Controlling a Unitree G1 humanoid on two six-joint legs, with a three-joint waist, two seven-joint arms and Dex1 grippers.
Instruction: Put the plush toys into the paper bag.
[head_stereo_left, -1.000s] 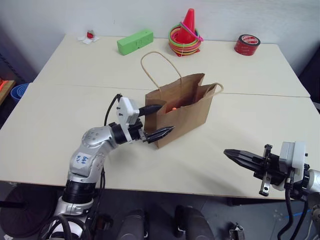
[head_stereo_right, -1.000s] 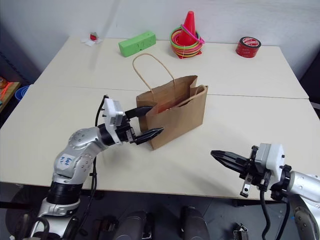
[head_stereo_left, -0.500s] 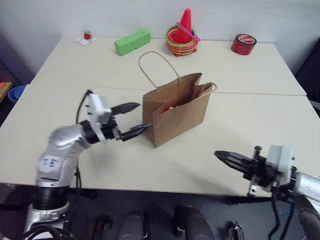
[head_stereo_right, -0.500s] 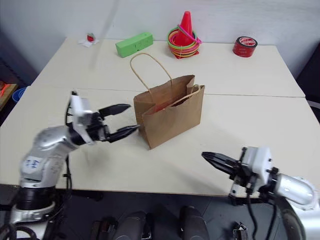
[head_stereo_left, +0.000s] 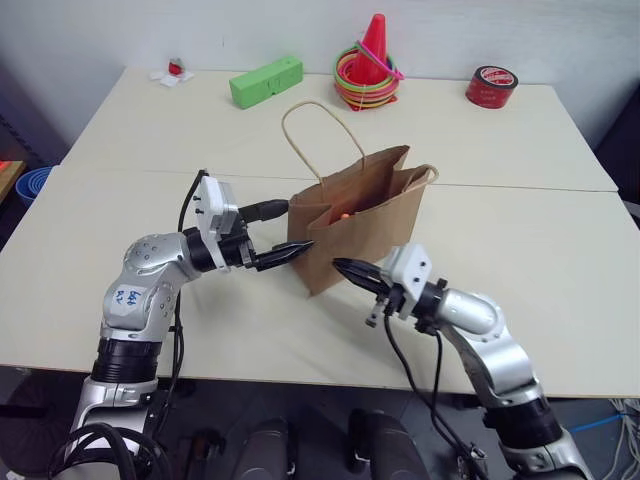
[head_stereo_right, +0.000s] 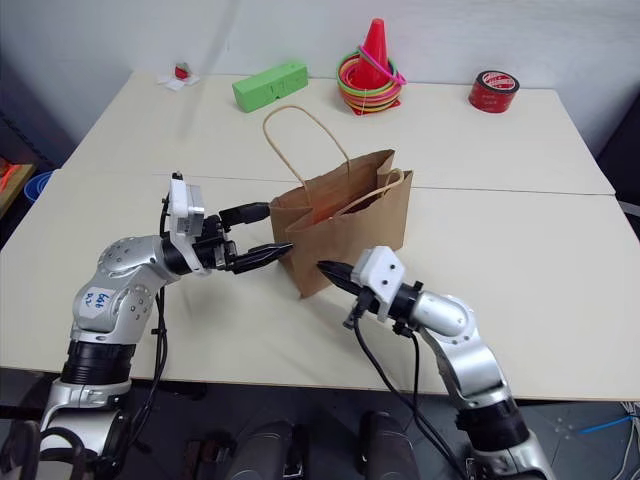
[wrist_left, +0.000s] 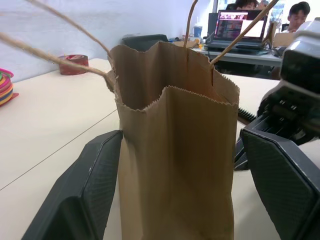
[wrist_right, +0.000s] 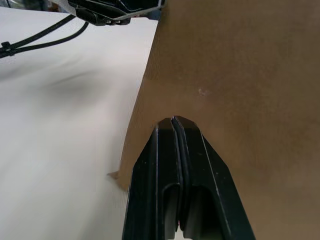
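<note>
Left arm reaches forward from the left side, elbow bent, wrist roughly level. Left gripper (head_stereo_left: 280, 228) points toward the right with its two black fingers (wrist_left: 85, 195) spread wide apart. Right arm extends forward and inward. Right gripper (head_stereo_left: 345, 267) points toward the left, level, its fingers (wrist_right: 175, 165) pressed together.

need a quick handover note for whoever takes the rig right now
Left gripper: open, its fingers either side of the paper bag's near end, holding nothing.
Right gripper: shut, empty, tip at the bag's front face.
Bag stands upright mid-table, mouth open; something orange and red shows inside.
Done: apparently both plush toys are bagged; none lies on the table.
Left: confirm the bag's contents, then back both arms off.
</note>
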